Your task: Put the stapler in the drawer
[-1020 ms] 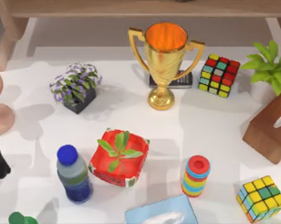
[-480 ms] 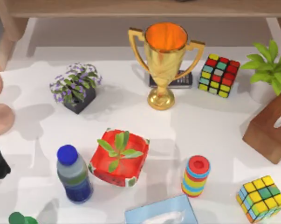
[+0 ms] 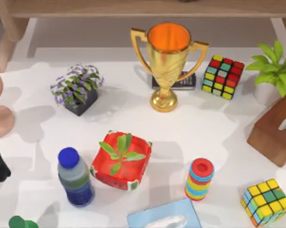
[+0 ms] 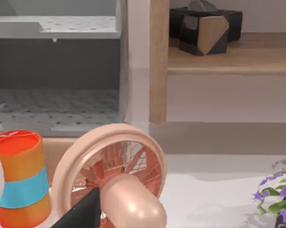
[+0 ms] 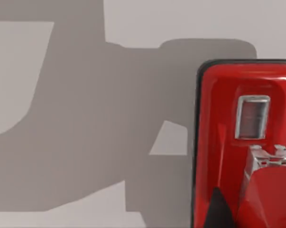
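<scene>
Right wrist view, stapler (image 5: 228,142) cut off

A white worktop (image 3: 214,128) is seen from above. Toward its back are set a purple-flowered pot (image 3: 78,89), a gold trophy (image 3: 167,64) and a Rubik's cube (image 3: 222,76). A brown tissue box (image 3: 275,130) is placed at the right edge. Nearer the front are found a blue-capped bottle (image 3: 75,177), a red square planter (image 3: 121,160), a striped ring stack (image 3: 199,179), a second cube (image 3: 265,202) and a blue tissue box (image 3: 164,216).
</scene>
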Action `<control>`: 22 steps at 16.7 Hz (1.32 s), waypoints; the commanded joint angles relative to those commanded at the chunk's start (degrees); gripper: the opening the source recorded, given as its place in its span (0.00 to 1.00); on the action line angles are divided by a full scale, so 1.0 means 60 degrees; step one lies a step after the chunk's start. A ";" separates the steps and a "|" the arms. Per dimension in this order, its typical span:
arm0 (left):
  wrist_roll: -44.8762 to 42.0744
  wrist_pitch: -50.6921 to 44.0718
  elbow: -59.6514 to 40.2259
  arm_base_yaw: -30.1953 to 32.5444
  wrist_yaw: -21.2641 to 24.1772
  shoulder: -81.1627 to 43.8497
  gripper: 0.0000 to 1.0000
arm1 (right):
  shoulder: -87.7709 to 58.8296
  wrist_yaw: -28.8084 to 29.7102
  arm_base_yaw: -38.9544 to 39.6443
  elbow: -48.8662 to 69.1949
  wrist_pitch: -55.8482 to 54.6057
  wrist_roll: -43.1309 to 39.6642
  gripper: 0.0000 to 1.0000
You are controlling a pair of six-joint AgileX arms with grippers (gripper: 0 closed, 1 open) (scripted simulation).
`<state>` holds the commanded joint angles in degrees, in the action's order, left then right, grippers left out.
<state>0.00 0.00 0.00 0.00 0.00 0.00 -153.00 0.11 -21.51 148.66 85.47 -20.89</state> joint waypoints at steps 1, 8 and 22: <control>0.0000 0.0000 0.0000 0.0000 0.0000 0.0000 1.00 | 0.0000 0.0000 0.0000 0.0000 0.0000 0.0000 0.00; 0.0000 0.0000 0.0000 0.0000 0.0000 0.0000 1.00 | 0.0000 0.0000 0.0000 0.0000 0.0000 0.0000 0.45; 0.0000 0.0000 0.0000 0.0000 0.0000 0.0000 1.00 | 0.0000 0.0000 0.0000 0.0000 0.0000 0.0000 1.00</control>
<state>0.00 0.00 0.00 0.00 0.00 0.00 -153.00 0.11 -21.51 148.66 85.47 -20.89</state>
